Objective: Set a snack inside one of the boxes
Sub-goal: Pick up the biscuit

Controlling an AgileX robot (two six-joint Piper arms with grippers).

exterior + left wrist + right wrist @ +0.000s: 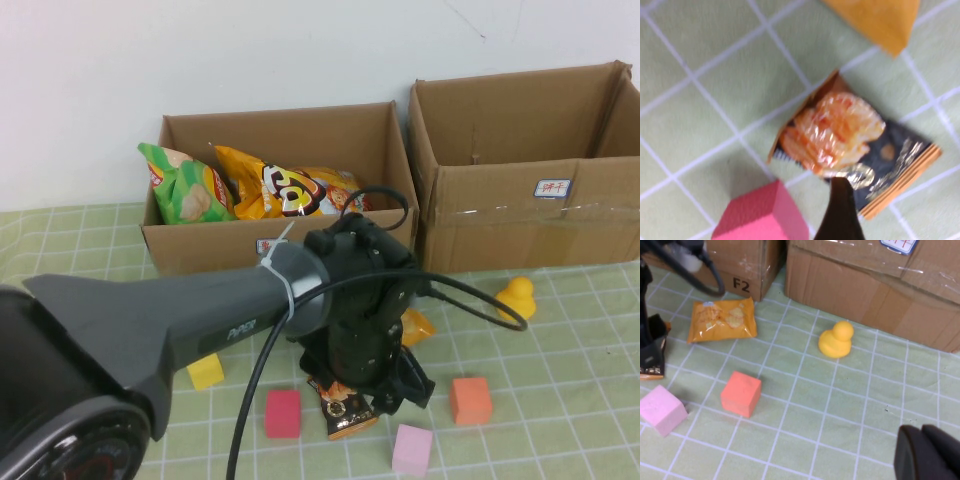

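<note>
A dark and orange snack packet point(345, 415) lies on the green checked cloth; it also shows in the left wrist view point(855, 145). My left gripper point(365, 395) is low over it and open, with only one dark finger point(840, 210) in sight at the packet's edge. An orange snack bag point(416, 326) lies behind it, also seen in the right wrist view point(722, 320). The left cardboard box point(200, 245) holds a green and an orange chip bag. The right cardboard box point(520, 200) stands beside it. My right gripper point(925, 440) is shut and empty above the cloth, out of the high view.
A yellow duck point(517, 297) sits before the right box. An orange cube point(470, 400), a pink cube point(412, 448), a red cube point(283, 413) and a yellow cube point(205, 372) lie around the packet. The left arm's cable loops over the cloth.
</note>
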